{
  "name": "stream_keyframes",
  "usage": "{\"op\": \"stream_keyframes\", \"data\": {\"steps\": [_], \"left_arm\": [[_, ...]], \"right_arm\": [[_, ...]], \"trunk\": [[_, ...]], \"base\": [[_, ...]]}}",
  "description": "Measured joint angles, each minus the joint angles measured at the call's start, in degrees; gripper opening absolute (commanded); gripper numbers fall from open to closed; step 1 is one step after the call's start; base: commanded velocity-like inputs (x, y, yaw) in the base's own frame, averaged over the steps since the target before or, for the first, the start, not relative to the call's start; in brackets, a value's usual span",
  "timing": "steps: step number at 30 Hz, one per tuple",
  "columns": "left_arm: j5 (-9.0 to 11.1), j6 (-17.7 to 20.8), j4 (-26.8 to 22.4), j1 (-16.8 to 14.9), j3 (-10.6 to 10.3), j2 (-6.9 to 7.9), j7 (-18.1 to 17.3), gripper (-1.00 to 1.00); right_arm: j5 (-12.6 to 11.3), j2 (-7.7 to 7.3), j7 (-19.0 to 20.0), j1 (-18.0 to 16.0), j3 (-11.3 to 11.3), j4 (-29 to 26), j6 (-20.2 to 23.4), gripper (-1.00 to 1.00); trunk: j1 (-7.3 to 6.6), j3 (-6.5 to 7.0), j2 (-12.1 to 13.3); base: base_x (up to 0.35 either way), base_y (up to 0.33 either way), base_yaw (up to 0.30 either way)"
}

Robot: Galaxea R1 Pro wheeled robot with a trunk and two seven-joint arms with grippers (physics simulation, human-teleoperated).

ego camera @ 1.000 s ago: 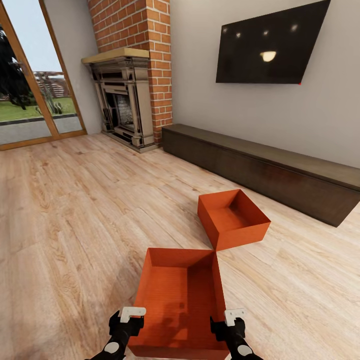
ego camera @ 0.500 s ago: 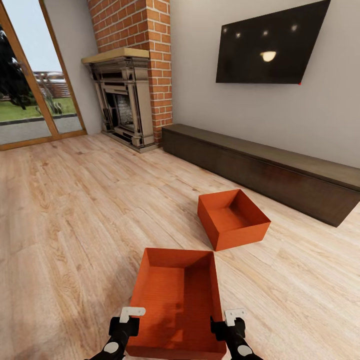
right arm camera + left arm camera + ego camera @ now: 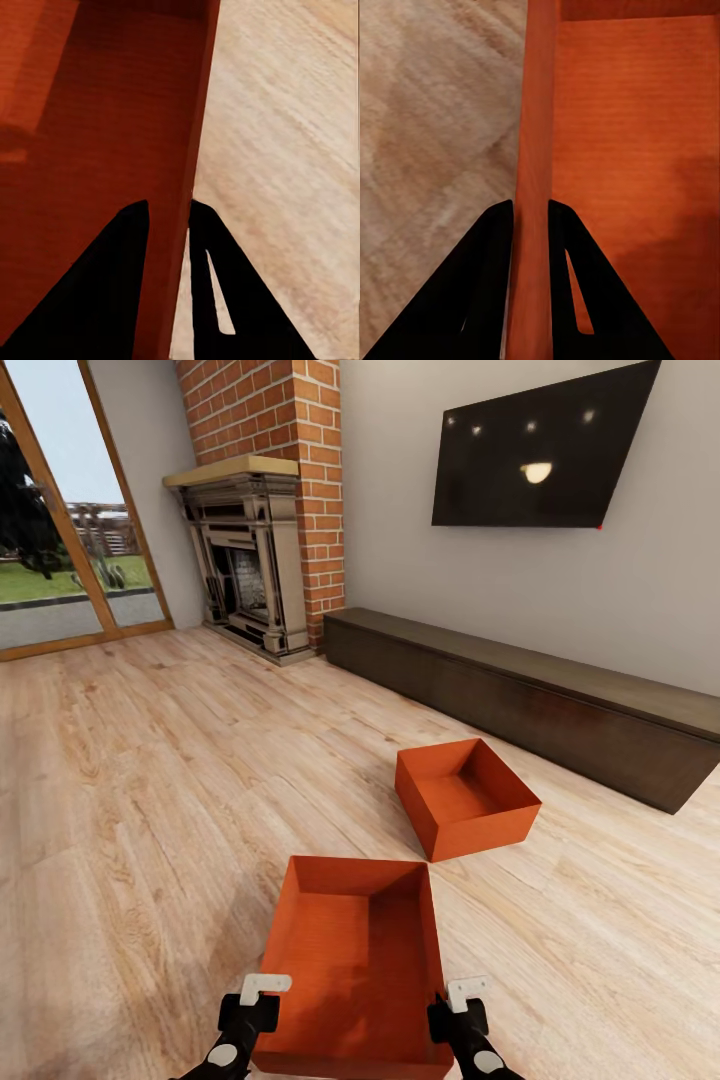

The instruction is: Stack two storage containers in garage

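Observation:
Two orange-red open-top storage containers are in the living room. The near container is just in front of me, held between both arms. My left gripper is shut on its left wall, one finger outside and one inside. My right gripper is shut on its right wall in the same way, with one finger on the outer side. The far container sits on the light wood plank floor, a short gap beyond the near one.
A long dark low cabinet runs along the right wall under a black TV. The red brick fireplace stands in the corner, with glass doors at the left. Open plank floor stretches to the left.
The near container has shifted slightly left and toward me, so its far corner has come away from the far container. Both grippers keep their hold on its walls.

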Motion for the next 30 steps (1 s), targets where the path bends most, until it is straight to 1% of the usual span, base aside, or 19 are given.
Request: {"op": "stream_keyframes", "data": {"steps": [23, 30], "left_arm": [[0.39, -0.15, 0.00, 0.01, -0.27, 0.07, -0.05, -1.00], [0.21, -0.14, -0.04, 0.00, -0.09, 0.07, -0.05, -1.00]], "right_arm": [[-0.05, 0.00, -0.02, 0.01, 0.14, -0.03, -0.04, -1.00], [-0.12, 0.00, -0.02, -0.05, 0.24, -0.05, -0.04, -1.00]], "trunk": [[0.00, 0.00, 0.00], [0.00, 0.00, 0.00]], "base": [[0.000, 0.000, 0.000], [0.000, 0.000, 0.000]]}}
